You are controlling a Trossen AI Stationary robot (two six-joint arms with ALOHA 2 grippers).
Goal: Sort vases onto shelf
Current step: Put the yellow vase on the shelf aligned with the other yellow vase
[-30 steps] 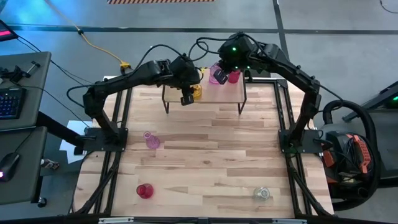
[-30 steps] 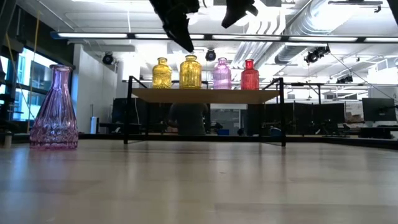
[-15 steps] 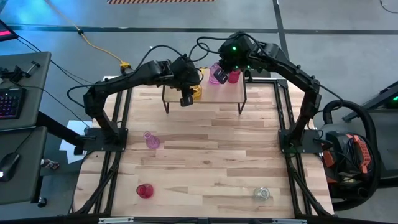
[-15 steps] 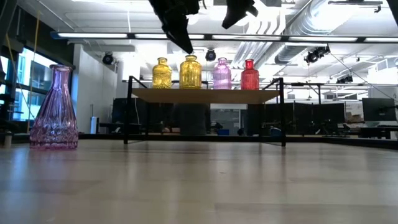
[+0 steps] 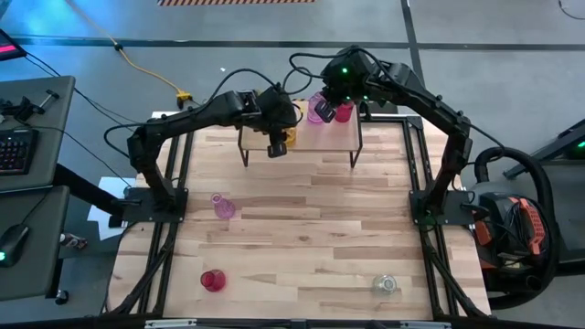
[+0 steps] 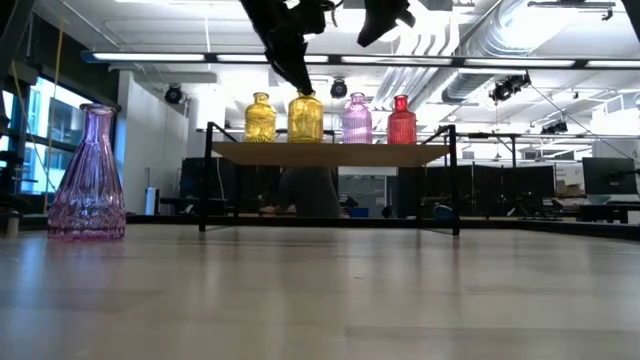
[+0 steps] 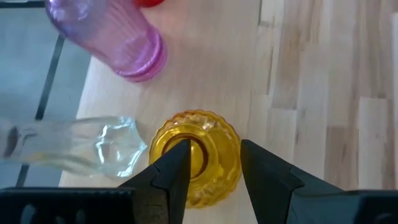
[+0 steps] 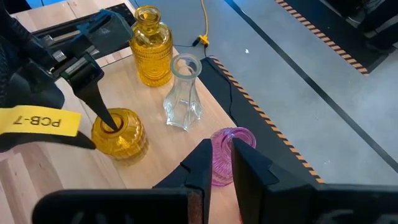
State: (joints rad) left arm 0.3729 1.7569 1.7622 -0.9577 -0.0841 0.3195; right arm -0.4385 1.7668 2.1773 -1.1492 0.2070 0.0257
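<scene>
From above, left gripper [image 5: 278, 144] hangs over the shelf [image 5: 343, 137] beside a yellow vase [image 5: 291, 135]. Low view: that vase [image 6: 305, 118] stands upright, neck up. Left wrist view: fingers [image 7: 171, 174] spread, one over its mouth [image 7: 195, 154], the other outside by its edge. Right wrist view: right gripper [image 8: 219, 163], fingers nearly together, empty, above a pink vase [image 8: 225, 155].

shelf [image 5: 311, 139]: light wood top, black legs
yellow vases [image 8: 120, 141]: two, amber-yellow, ribbed glass
pink vase [image 8: 224, 155]: translucent pink, ribbed
red vase [image 6: 401, 122]: translucent red
clear vase [image 8: 183, 93]: colourless glass
table [image 5: 302, 238]: pale wood planks
arm label [image 8: 37, 121]: yellow, black lettering
</scene>
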